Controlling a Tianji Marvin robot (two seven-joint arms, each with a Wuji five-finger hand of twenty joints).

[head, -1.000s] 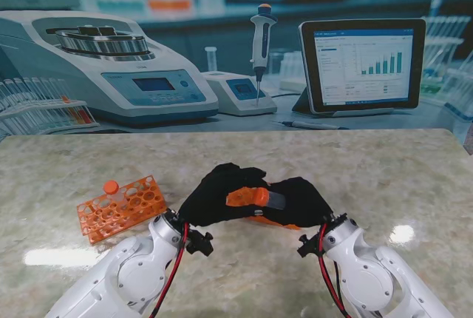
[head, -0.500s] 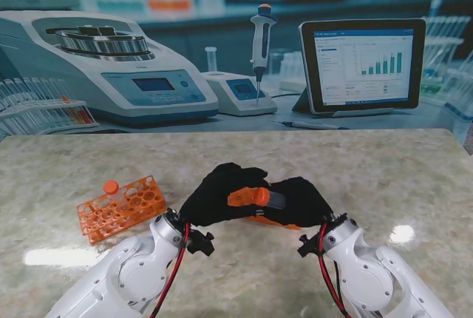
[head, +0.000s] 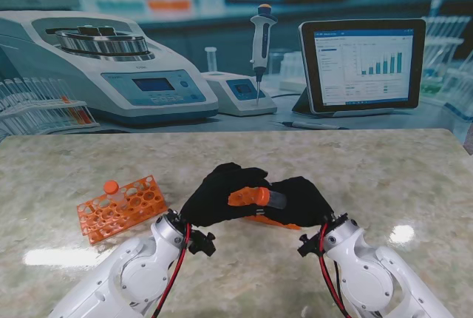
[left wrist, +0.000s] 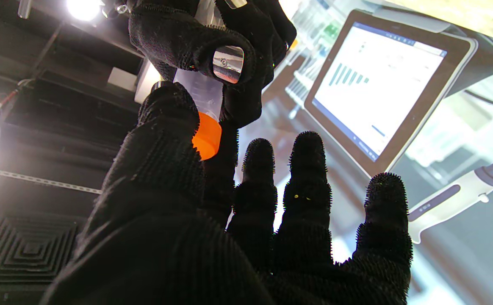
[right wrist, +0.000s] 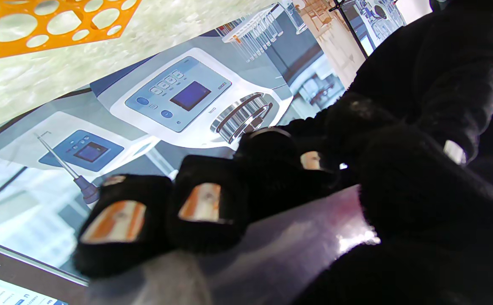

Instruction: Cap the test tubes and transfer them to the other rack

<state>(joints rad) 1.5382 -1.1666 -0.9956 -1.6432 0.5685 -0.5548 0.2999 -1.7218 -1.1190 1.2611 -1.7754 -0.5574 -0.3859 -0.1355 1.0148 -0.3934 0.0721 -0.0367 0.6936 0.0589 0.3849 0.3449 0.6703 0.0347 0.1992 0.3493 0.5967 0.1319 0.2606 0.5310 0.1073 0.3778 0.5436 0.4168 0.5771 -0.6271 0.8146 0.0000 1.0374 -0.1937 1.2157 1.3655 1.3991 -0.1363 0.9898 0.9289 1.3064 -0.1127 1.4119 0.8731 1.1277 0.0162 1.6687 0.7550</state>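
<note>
Above the worktop [head: 369,177], the right hand [head: 299,200] grips a clear test tube [head: 275,200] while the left hand [head: 218,194] pinches its orange cap [head: 247,197]; left, an orange rack [head: 122,207] holds one capped tube [head: 111,187].

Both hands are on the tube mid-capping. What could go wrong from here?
The left hand pinches the orange cap with only thumb and forefinger, its other fingers spread, so the cap could slip or seat crooked. The right hand holds the tube roughly sideways over the rack beneath; a dropped part could roll.
</note>
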